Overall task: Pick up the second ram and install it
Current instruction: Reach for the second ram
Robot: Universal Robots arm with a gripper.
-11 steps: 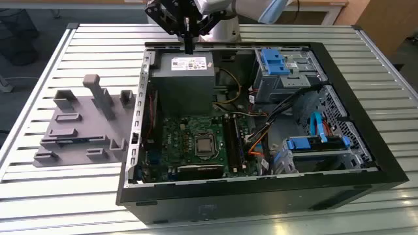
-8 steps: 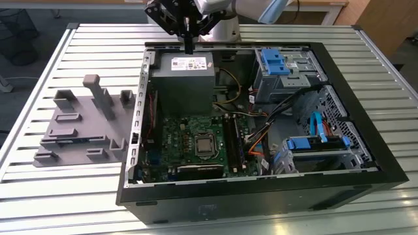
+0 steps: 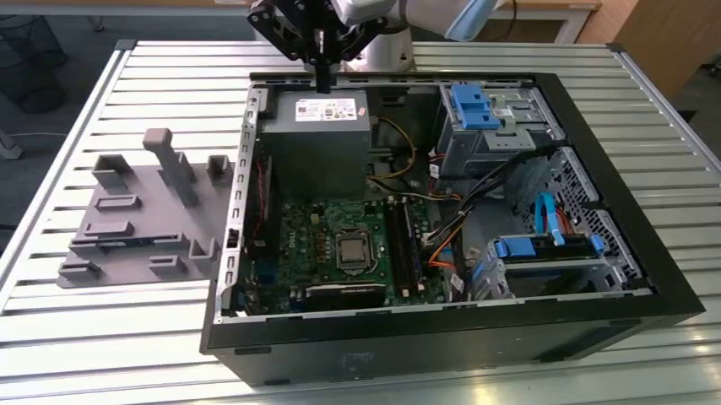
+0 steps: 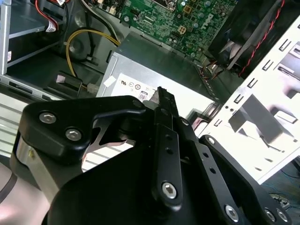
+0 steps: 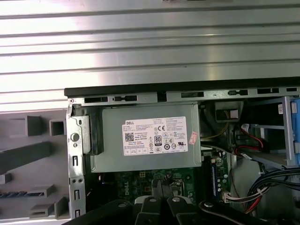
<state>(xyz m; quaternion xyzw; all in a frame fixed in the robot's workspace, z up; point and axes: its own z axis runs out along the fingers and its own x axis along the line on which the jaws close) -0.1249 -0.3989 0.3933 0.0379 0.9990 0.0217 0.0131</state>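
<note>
Stick of blue-green board, seemingly the second ram (image 5: 21, 193), lies in a slot of the grey holder (image 3: 135, 249) at the exterior view's left, just outside the computer case (image 3: 394, 354). Well apart from it, in the upper middle of that view, the gripper (image 3: 323, 83) hangs over the case's rear rim and the power supply (image 3: 316, 139), fingers pressed together. Bare slatted table (image 3: 113, 337) lies open around the case.

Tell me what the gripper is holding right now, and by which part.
Nothing that shows: the gripper is shut and empty, hovering over the power supply.
</note>
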